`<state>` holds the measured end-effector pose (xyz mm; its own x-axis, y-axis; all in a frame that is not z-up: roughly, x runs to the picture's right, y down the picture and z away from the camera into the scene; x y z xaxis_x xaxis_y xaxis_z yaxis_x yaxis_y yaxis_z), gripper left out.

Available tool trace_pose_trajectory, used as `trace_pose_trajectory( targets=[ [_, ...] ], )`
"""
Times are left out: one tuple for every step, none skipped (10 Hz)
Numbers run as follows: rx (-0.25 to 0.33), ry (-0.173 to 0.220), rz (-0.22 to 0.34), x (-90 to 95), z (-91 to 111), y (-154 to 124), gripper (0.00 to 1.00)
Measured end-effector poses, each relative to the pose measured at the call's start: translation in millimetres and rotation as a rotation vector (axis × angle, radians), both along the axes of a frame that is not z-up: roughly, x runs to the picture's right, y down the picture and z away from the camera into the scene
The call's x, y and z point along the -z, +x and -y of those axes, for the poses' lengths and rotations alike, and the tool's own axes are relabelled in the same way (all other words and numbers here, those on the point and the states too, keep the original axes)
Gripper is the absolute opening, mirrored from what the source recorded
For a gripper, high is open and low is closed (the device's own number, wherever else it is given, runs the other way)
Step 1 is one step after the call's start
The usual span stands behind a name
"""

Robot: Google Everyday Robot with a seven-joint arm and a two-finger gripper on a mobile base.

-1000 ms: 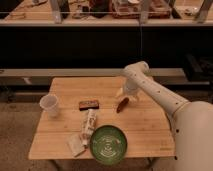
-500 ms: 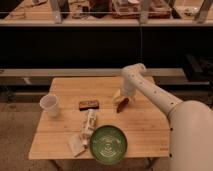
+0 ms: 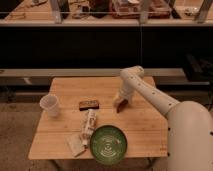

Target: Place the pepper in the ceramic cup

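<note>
The white ceramic cup (image 3: 50,105) stands upright at the left edge of the wooden table (image 3: 145,125). My gripper (image 3: 120,103) is down at the table's middle right, well to the right of the cup. A small dark red-brown shape, the pepper (image 3: 120,107), shows right at the gripper's tip, at table height. I cannot tell whether the pepper is held or lies on the table.
A flat dark bar (image 3: 89,104) lies between the cup and the gripper. A white packet (image 3: 90,121) and a second packet (image 3: 76,144) lie toward the front. A green patterned bowl (image 3: 108,143) sits at the front edge. A dark counter runs behind the table.
The arm has shifted slightly left, and the gripper has stayed low over the pepper's spot. Nothing else on the table has moved.
</note>
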<state>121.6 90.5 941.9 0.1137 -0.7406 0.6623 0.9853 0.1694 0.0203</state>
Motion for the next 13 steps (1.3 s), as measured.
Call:
trace_pose_trajectory(
  targets=[
    [-0.001, -0.002, 0.004, -0.1, 1, -2, 0.46],
    [-0.007, -0.007, 0.012, -0.9, 1, -6, 0.34],
    [-0.009, -0.009, 0.024, -1.3, 2, -14, 0.26],
    [-0.005, 0.0, 0.046, 1.6, 10, -27, 0.15],
    [0.003, 0.026, 0.08, 9.8, 25, -44, 0.05],
    [0.015, 0.059, 0.119, 21.5, 43, -61, 0.0],
    [0.031, 0.093, 0.161, 36.7, 62, -80, 0.0],
    [0.058, 0.147, 0.242, 65.9, 93, -118, 0.0],
    [0.076, 0.183, 0.314, 91.4, 114, -153, 0.0],
    [0.089, 0.208, 0.381, 114.8, 129, -186, 0.0],
    [0.107, 0.232, 0.476, 144.1, 142, -230, 0.0],
    [0.125, 0.243, 0.537, 159.4, 144, -256, 0.0],
    [0.148, 0.256, 0.58, 169.7, 144, -269, 0.0]
  ],
)
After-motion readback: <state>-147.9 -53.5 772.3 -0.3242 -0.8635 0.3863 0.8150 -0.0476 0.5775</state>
